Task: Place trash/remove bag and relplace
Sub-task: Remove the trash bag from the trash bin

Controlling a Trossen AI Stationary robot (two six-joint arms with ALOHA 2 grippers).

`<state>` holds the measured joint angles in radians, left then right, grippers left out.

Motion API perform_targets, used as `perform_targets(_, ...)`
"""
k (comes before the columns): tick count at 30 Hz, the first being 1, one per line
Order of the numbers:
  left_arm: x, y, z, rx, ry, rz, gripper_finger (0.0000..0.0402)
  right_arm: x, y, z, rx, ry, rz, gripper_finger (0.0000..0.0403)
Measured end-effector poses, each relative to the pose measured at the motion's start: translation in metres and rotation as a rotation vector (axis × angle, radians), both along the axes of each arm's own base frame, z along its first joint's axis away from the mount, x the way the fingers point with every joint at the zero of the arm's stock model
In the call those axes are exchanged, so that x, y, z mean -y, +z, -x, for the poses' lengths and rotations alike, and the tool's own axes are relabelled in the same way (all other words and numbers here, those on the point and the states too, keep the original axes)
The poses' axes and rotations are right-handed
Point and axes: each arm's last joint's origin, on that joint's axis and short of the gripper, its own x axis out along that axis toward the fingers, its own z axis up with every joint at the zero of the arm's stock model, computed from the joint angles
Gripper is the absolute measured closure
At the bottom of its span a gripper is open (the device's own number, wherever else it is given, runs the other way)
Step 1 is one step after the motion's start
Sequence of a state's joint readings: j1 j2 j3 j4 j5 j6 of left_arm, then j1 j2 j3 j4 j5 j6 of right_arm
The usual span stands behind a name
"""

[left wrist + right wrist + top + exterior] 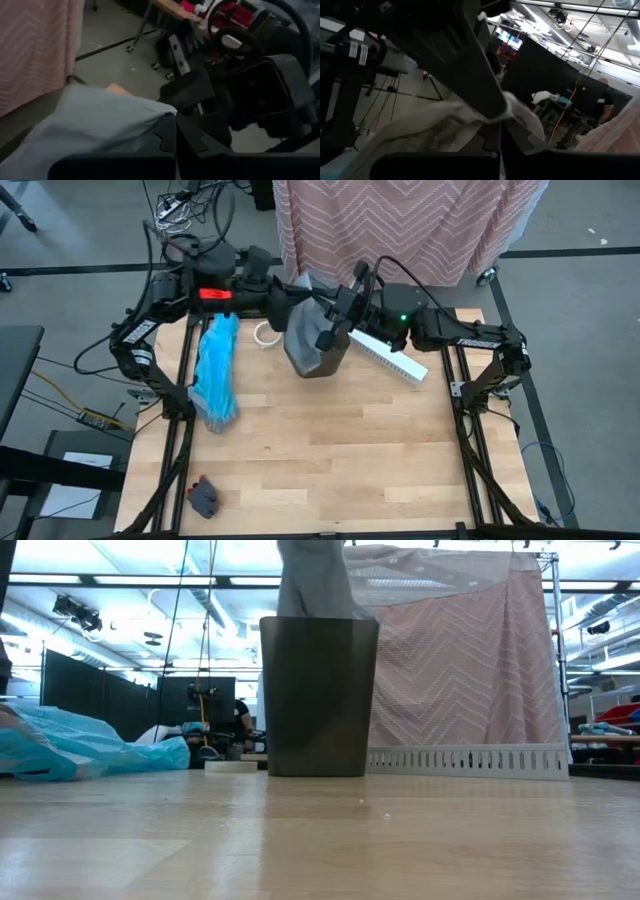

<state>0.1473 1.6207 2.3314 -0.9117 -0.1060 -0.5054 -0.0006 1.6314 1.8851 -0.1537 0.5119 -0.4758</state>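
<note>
Nearest the low camera runs my pale wooden counter [320, 840], bare boards under a dark bin [319, 695]. Above the bin my left pincer [285, 302] and right pincer [330, 320] are both clamped on the grey bag [305, 330], lifted at the bin's mouth. The turquoise bag [216, 375] lies crumpled on the counter's left side. A pink zigzag curtain [470, 660] hangs behind; I can read no writing

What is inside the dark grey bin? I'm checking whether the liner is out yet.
A light grey plastic bag rises from the dark grey bin, held by both shut grippers, left and right. The bin's opaque walls hide any contents.
</note>
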Motion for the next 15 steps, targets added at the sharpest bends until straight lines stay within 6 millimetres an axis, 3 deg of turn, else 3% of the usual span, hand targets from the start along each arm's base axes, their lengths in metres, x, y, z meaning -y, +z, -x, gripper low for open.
perform_targets(5,0.000,0.000,-0.018,0.067,-0.078,0.005,0.0401,0.006,-0.004,-0.002,-0.023,-0.003,-0.006,0.0403)
perform_targets(15,0.001,0.011,-0.020,0.195,-0.168,0.066,0.0401,0.022,-0.039,-0.013,-0.112,0.024,-0.083,0.0403)
